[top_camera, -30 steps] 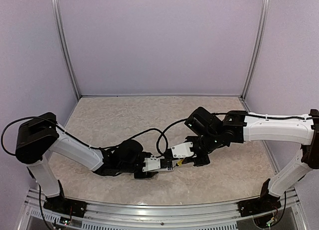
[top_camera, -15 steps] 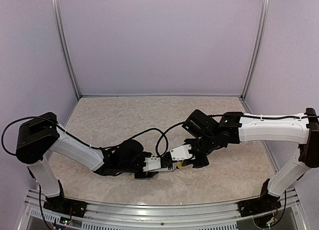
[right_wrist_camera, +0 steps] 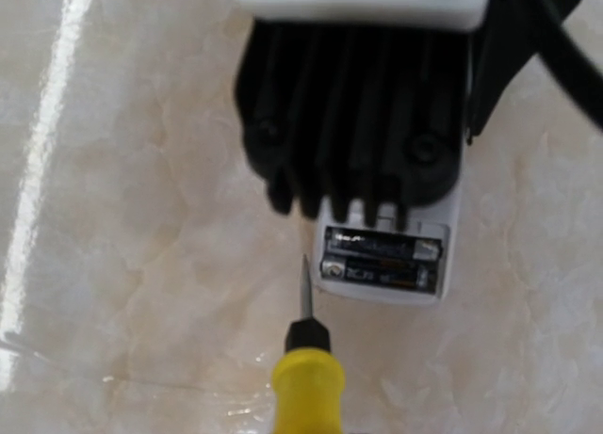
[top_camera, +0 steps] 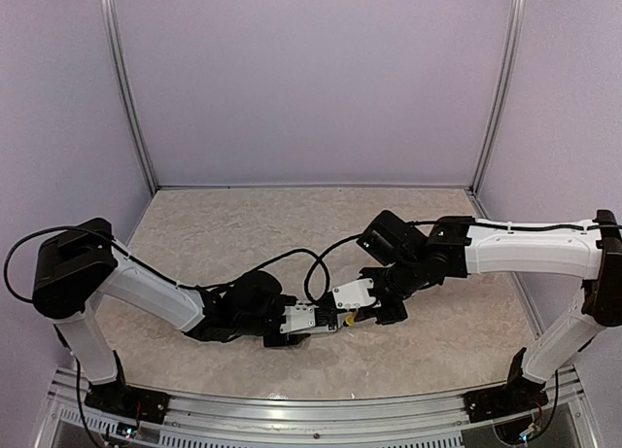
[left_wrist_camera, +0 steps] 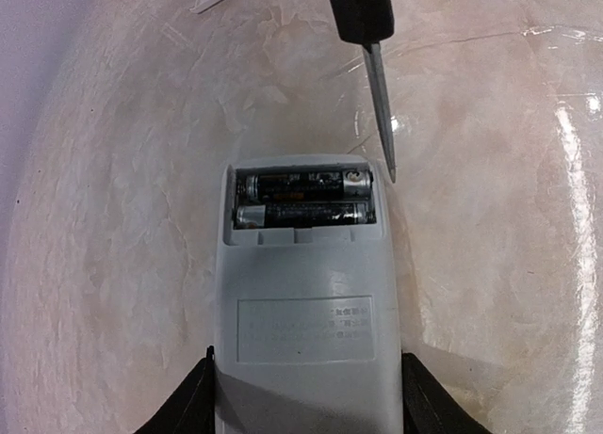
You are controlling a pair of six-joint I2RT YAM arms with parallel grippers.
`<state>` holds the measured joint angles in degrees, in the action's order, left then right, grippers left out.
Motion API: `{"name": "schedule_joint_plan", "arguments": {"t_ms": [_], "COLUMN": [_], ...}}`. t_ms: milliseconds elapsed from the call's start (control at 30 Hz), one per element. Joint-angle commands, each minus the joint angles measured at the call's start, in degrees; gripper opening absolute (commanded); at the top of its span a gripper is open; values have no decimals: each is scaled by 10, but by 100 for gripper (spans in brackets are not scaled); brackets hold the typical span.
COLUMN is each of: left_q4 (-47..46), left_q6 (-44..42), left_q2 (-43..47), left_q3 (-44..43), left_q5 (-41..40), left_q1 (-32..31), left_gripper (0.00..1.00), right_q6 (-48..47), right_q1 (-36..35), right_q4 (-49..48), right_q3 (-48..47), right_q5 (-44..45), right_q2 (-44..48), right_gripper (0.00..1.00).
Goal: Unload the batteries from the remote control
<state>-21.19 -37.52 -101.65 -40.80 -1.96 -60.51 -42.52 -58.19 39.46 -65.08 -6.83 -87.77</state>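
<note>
Marbled counter (left_wrist_camera: 490,265): left pincer (left_wrist_camera: 306,403) clamps the light, rigid remote control (left_wrist_camera: 306,302) edgewise, right pincer (top_camera: 362,310) grips screwdriver (right_wrist_camera: 306,396); slick batteries (left_wrist_camera: 301,200) likely need end-prying.

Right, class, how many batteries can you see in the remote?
2. One battery lies nearest the remote's open end; the other lies alongside it in the same compartment. None seems hidden.
</note>
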Motion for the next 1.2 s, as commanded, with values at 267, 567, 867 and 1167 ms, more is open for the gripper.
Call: {"name": "schedule_joint_plan", "arguments": {"t_ms": [267, 567, 867, 1167], "left_q4": [46, 48, 50, 52], "left_q6": [0, 2, 3, 6], "left_q2": [-21, -22, -22, -23], "left_q3": [-8, -9, -11, -13], "left_q5": [-12, -13, -16, -20], "left_q1": [1, 1, 2, 1], "left_gripper": [16, 15, 15, 15], "right_q6": [-5, -6, -4, -2], "right_q1": [10, 15, 17, 18], "right_q4": [9, 5, 1, 9], "right_q3": [-17, -14, 4, 8], "right_q5": [-11, -9, 3, 1], "right_q2": [2, 0, -9, -23], "right_gripper": [0, 0, 0, 0]}}
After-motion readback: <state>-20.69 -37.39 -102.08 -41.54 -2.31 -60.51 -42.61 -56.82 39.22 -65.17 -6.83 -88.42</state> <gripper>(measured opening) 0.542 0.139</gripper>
